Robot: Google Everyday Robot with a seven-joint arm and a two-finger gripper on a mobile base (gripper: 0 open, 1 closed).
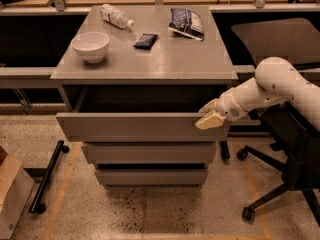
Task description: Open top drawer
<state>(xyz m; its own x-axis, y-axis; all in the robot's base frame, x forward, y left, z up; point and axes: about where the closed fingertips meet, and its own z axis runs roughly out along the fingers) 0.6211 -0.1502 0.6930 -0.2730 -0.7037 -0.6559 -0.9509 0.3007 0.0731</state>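
The top drawer [135,127] is a wide grey handleless face, the topmost of three in a grey cabinet [165,64]. It stands pulled out toward me, with a dark gap of its box showing behind the face. My gripper [209,114] is at the right end of the face's top edge, one finger in front of the face and one behind it, partly open at that edge. The white arm reaches in from the right.
Two narrower drawer faces [150,153] sit shut below. On the cabinet top lie a white bowl [90,45], a plastic bottle [116,15], a dark packet [145,40] and a snack bag [186,22]. A black office chair [295,159] stands right, a black bar [47,176] and a box [10,194] left.
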